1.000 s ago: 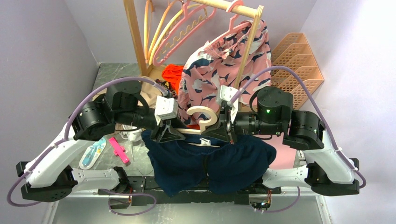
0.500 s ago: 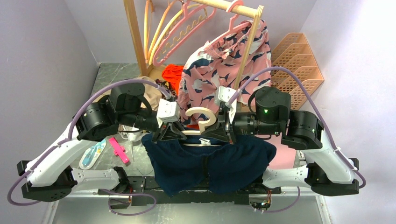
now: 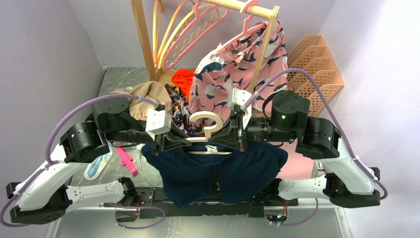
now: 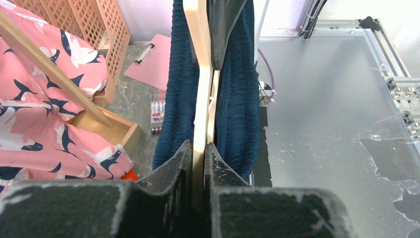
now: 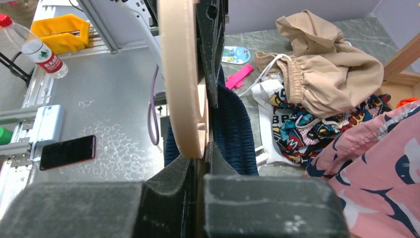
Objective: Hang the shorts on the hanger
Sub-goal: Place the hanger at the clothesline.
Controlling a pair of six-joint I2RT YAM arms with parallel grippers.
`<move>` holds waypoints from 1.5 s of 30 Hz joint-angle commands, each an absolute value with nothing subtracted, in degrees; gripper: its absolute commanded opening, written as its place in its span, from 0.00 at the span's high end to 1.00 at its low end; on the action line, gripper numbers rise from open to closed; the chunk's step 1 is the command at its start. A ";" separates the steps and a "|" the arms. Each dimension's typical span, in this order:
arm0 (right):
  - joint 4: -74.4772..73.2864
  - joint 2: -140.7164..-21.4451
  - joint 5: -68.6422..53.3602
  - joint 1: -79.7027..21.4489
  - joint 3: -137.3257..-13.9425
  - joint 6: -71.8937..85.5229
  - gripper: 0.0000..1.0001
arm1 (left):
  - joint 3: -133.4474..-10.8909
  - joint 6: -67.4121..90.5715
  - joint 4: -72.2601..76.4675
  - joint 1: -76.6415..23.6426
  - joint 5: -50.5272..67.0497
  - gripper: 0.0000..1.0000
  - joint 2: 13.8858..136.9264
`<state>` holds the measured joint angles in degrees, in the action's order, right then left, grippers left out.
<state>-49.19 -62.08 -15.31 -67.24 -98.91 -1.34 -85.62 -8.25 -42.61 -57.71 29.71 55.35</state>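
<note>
The cream hanger (image 3: 205, 125) is held level above the table's front, and the navy shorts (image 3: 218, 173) hang from it. My left gripper (image 3: 174, 142) is shut on the hanger's left end. My right gripper (image 3: 236, 137) is shut on it right beside the hook. In the left wrist view the jaws (image 4: 198, 147) pinch the hanger's pale bar (image 4: 202, 79), with the shorts (image 4: 238, 99) ribbed on both sides. In the right wrist view the jaws (image 5: 201, 152) clamp the hanger (image 5: 181, 74) beside the shorts' waistband (image 5: 233, 129).
A wooden rack (image 3: 143, 39) at the back carries pink hangers (image 3: 193, 29) and pink printed shorts (image 3: 237, 64). A tan garment (image 3: 148, 94) and printed clothes lie behind the left arm. Orange baskets (image 3: 312, 64) stand back right. A pink clip (image 3: 126, 158) lies at the left.
My left gripper has shut on the hanger's left end, and the left arm has swung outward to the left. The hanger and shorts have shifted slightly left. The right gripper stays shut.
</note>
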 commanded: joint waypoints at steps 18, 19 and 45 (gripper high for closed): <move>-43.54 -60.44 -17.89 -67.33 -97.28 0.26 1.00 | -85.62 -6.49 -40.78 -57.31 35.77 0.32 57.07; -43.39 -60.47 -17.87 -67.37 -97.12 0.19 1.00 | -85.82 -6.54 -41.21 -57.30 35.84 0.33 57.62; -45.65 -56.07 -10.58 -67.38 -95.65 0.01 0.17 | -88.16 -1.10 -47.59 -57.30 8.45 0.93 42.95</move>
<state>-43.94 -58.70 -13.76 -67.24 -95.37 -0.14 -82.67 -4.49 -47.22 -57.58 16.99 47.46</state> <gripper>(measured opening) 0.828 0.114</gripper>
